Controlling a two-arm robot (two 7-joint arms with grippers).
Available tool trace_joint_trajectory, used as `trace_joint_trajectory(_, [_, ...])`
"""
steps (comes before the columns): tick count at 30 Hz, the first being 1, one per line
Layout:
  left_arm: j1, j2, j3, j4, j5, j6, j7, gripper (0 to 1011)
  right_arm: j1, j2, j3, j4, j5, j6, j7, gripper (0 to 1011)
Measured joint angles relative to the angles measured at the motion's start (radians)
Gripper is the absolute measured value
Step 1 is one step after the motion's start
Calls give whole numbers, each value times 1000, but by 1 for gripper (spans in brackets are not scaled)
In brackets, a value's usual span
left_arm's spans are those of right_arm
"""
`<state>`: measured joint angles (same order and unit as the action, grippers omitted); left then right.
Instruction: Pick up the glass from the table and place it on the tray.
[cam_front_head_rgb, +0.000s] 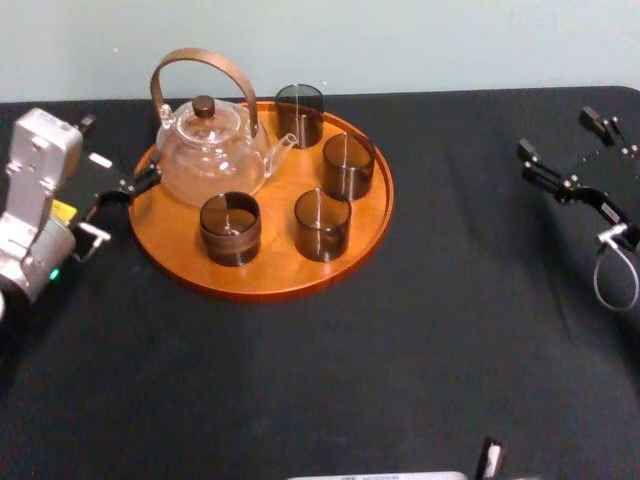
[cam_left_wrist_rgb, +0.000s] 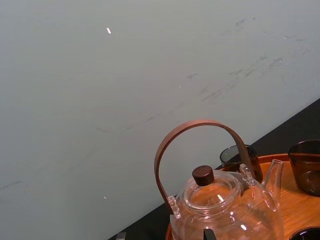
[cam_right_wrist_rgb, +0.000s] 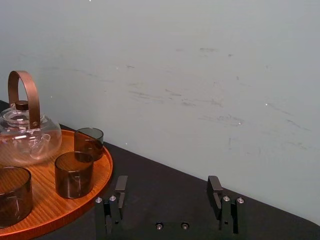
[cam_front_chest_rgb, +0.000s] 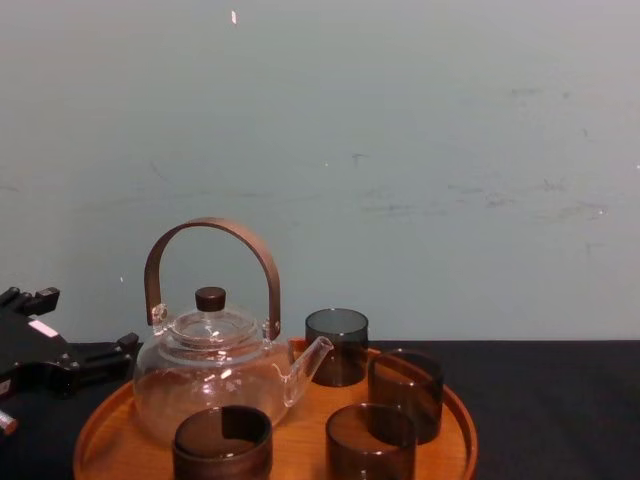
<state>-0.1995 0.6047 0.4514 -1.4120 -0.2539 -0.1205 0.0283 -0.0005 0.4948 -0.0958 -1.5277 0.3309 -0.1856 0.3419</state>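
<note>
Head view, log entry. Surface (cam_front_head_rgb: 420, 330): flat black, carrying everything.

Tray (cam_front_head_rgb: 268, 288): round, wooden, on the left half of the surface. Its low rim keeps the glassware from sliding off.

Teapot (cam_front_head_rgb: 210, 150): clear glass, upright on the tray's back-left part, spout turned toward the middle. This leaves the right and front of the tray free for cups.

Glasses: all four dark ones stand upright inside the rim, apart from one another. They are the back glass (cam_front_head_rgb: 300, 113), right glass (cam_front_head_rgb: 348, 165), front-right glass (cam_front_head_rgb: 322, 224) and front-left glass (cam_front_head_rgb: 230, 228). My judgement is that the placing step is done, since each glass sits flat on the wood and nothing grips it.

Left gripper (cam_front_head_rgb: 118, 208): just beside the tray's left rim, raised, fingers spread wide and empty. It is closest to the teapot and the front-left glass. I would lift clear before swinging away, because the teapot handle is near.

Right gripper (cam_right_wrist_rgb: 167, 192): parked well off to the right over bare surface, fingers wide apart, holding nothing and out of the left arm's way.
</note>
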Motion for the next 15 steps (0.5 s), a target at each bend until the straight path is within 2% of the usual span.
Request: trace_joint_trajectory(15, [0,0,0,0,0,0,0,1001,2,3,-4,-2,6,0,8,1002])
